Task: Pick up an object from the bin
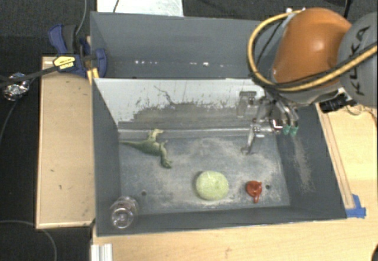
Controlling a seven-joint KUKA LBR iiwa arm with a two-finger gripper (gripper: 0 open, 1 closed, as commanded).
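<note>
**Gripper hanging over bare bin floor, nothing seen in its grasp**

1. Arm. I am watching the arm (359,47) reaching in from the right of the view, across the right side of the bin (177,41). The orange cover (310,41) on its wrist is sitting above the bin's right back corner, and a yellow cable (251,53) is looping around that cover.

2. Gripper. The gripper (248,149) is pointing down toward the right back part of the bin floor, close to the back wall. It is hanging over scuffed bare metal, not over any object. I cannot tell whether the jaws are released or clenched, and I am seeing no object in them.

3. Objects. Four loose objects are lying apart from one another on the floor.
   - A small red piece (254,190) is lying nearest the gripper, toward the front wall and slightly to the right of the gripper's tip.
   - A pale green ball (212,186) is resting just to the left of the red piece, near the front wall, not touching it.
   - A green toy dinosaur (152,146) is lying on the left half of the floor, well apart from the gripper.
   - A clear cup (123,212) is sitting in the front left corner.

4. Contact. The gripper is touching none of these objects.
</note>
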